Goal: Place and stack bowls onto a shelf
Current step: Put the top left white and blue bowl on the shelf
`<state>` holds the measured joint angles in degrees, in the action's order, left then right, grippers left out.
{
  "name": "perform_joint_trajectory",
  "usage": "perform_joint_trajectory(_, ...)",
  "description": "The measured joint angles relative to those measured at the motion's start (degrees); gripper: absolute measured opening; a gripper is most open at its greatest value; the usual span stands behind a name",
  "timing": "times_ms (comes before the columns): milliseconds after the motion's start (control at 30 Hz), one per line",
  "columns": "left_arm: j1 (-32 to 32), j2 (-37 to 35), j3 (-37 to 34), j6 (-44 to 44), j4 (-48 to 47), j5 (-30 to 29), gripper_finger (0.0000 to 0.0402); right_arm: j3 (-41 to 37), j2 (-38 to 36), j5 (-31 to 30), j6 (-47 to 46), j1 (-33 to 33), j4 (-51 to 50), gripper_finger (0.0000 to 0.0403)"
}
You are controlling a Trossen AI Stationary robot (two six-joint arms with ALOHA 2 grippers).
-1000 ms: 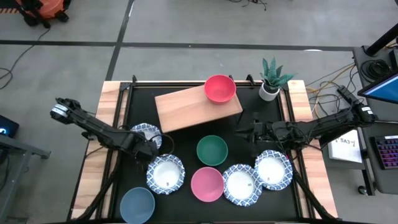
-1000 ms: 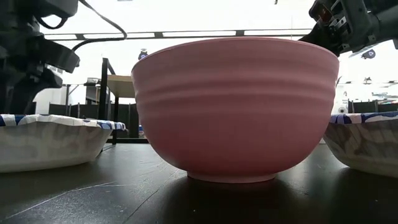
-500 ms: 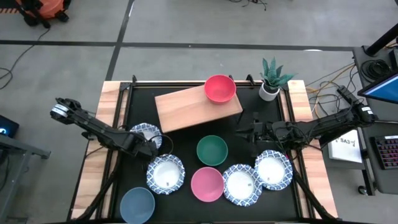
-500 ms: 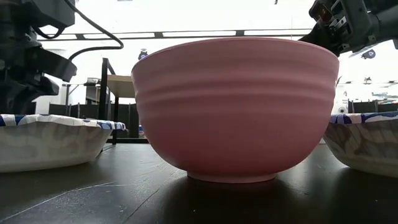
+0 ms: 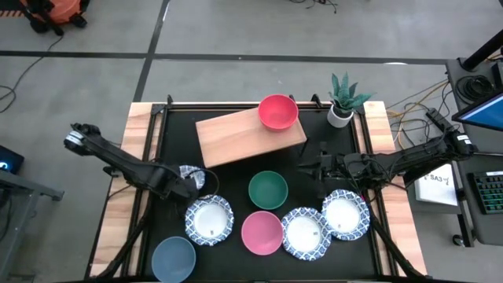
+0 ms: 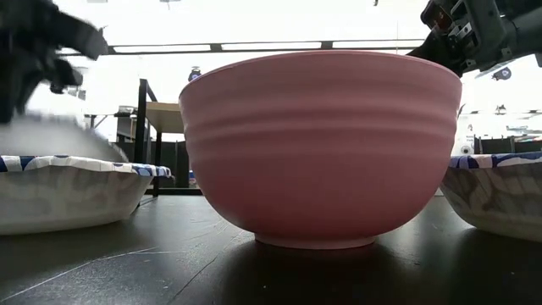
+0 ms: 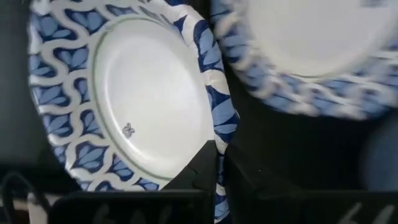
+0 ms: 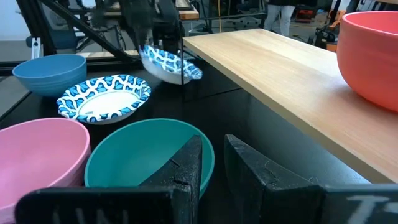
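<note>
My left gripper (image 5: 185,187) is shut on a white bowl with a blue patterned rim (image 5: 193,174), near the table's left side; the right wrist view shows that bowl (image 8: 169,63) tilted in the air. My right gripper (image 5: 313,167) hovers between the shelf (image 5: 247,135) and the green bowl (image 5: 268,189), its fingers a narrow gap apart with nothing between. A red bowl (image 5: 277,112) stands on the shelf's far right end. The pink bowl (image 5: 262,233), the blue-grey bowl (image 5: 174,259) and three more patterned bowls (image 5: 210,219) (image 5: 306,233) (image 5: 346,215) rest on the table. My left gripper pinches the bowl's patterned rim (image 7: 219,134) between its two fingers, one finger (image 7: 202,167) on the inner side and one on the outer side. The bowl (image 8: 169,63) is lifted clear of the table and hangs tilted.
A small potted plant (image 5: 343,101) stands at the far right corner. Pale wooden strips (image 5: 140,157) edge the black table. Another patterned bowl (image 7: 311,56) lies close beside the held one. Bare table shows between the shelf and the green bowl.
My left gripper has shut on the patterned bowl's rim and raised it. The bowl has come off the table, tipped, and shifted a little toward the table's right and near side.
</note>
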<state>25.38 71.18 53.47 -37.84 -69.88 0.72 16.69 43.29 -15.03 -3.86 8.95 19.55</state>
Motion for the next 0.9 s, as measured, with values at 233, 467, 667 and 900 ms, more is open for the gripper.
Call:
perform_joint_trajectory(233,2.47,0.0,17.67,-6.03,-6.94,4.51,0.0,0.0,0.0,0.0,0.42,0.0,0.02,0.0059)
perform_joint_trajectory(467,6.28,0.15,30.35,6.21,0.06,-1.78,0.0,0.0,0.0,0.02,0.42,0.0,0.02,0.0059)
perform_joint_trajectory(667,6.14,0.15,34.48,22.36,2.36,-17.71,0.0,0.0,0.0,0.02,0.42,0.0,0.01,0.0059)
perform_joint_trajectory(900,-0.38,0.99,33.87,32.87,2.04,-35.81,0.0,0.0,0.0,0.04,0.82,0.0,0.02,0.0059)
